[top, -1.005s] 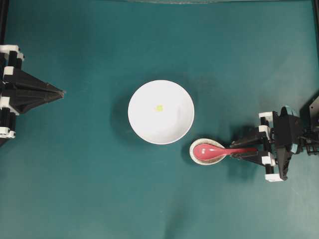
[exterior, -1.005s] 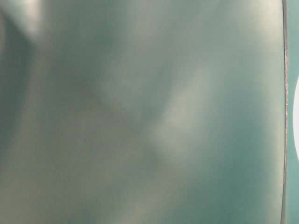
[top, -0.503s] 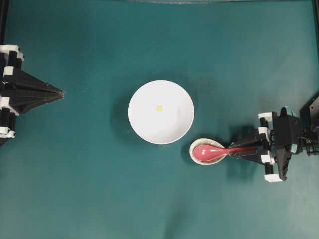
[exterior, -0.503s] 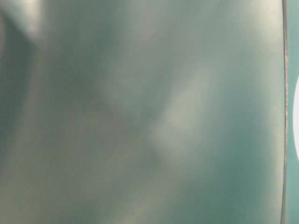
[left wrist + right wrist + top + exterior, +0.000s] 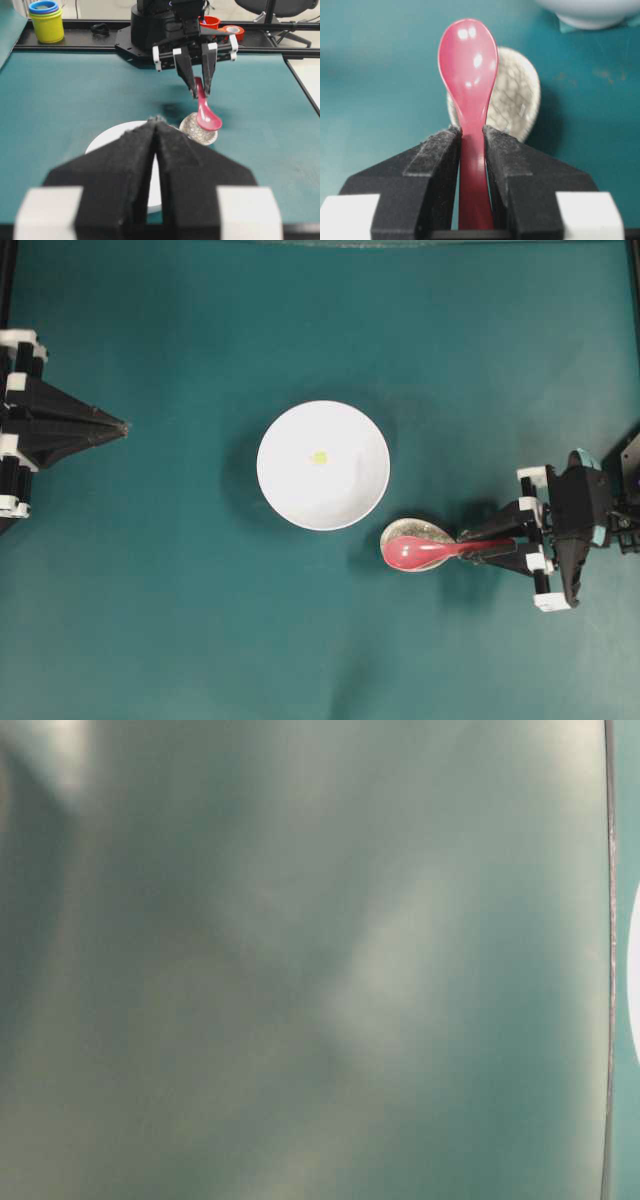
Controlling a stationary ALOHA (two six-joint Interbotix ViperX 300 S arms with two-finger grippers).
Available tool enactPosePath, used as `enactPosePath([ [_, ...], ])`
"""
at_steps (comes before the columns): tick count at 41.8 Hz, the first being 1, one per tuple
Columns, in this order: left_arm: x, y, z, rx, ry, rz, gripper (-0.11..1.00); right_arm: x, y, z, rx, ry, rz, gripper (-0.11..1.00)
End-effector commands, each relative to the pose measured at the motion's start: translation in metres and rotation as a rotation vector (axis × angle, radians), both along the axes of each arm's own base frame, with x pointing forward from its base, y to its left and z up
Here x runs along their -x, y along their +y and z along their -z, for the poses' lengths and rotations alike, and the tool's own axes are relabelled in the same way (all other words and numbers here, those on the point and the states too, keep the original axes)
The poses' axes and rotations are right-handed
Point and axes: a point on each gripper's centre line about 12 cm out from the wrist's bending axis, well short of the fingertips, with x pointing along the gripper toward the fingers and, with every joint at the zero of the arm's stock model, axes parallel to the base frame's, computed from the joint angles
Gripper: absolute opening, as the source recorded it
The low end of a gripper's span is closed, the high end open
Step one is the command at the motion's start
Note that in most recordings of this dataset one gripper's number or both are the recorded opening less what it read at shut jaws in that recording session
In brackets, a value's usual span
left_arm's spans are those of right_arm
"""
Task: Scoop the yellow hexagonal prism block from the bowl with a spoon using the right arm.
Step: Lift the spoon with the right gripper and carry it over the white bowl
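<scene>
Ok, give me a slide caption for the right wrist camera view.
Right gripper clamps the pink spoon by its handle above the speckled spoon rest.

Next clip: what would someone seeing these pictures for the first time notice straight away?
Probably the glossy pink-red soup spoon, its handle clamped in the right pincer and its scoop raised over the small speckled cream spoon rest. Then the large plain white bowl mid-table on the teal mat, with the tiny yellow hexagonal block lying inside. The left pincer sits shut at the far left edge.
</scene>
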Motion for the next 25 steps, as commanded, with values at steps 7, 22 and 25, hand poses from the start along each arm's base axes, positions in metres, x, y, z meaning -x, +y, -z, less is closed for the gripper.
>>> enactPosePath([
  [7,-0.002,0.000,-0.009,0.000,-0.023,0.000,0.00,-0.010,-0.004,-0.032,-0.030,-0.037,0.005,0.23],
  [22,-0.002,0.000,-0.010,0.000,-0.026,0.000,0.00,-0.037,-0.019,-0.083,-0.032,0.055,-0.005,0.23],
  [25,-0.002,0.000,-0.010,0.000,-0.026,-0.001,0.00,-0.043,-0.025,-0.092,-0.035,0.095,-0.002,0.23],
])
